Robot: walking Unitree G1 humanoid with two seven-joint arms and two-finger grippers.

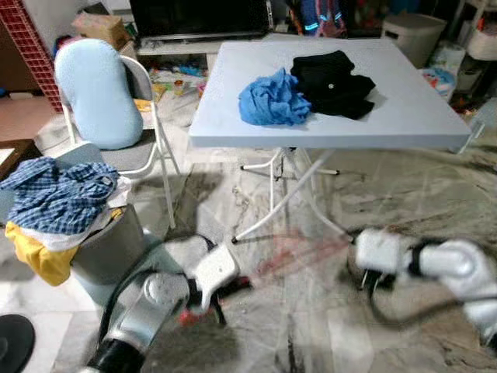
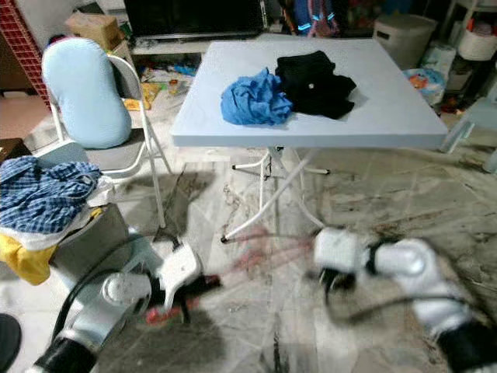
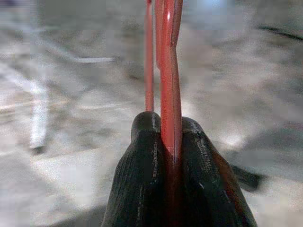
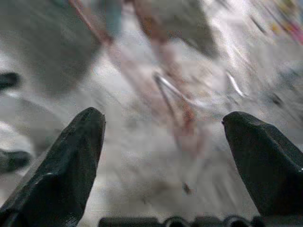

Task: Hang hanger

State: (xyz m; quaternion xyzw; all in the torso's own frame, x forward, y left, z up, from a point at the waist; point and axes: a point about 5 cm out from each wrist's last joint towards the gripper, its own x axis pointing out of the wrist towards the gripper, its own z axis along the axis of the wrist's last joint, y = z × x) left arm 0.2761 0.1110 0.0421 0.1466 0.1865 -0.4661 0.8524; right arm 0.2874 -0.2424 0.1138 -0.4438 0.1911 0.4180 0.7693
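On the left, the left gripper (image 3: 173,156) pinches the red hanger (image 3: 169,71) low over the floor (image 1: 311,311); the hanger streaks rightward as a red blur toward the right gripper (image 4: 165,142), whose fingers are spread wide with nothing between them. Best, I judge, to keep the pinch firm and the hanger steady while carrying it. The table (image 1: 419,116) with clothes (image 1: 311,89) stands beyond.
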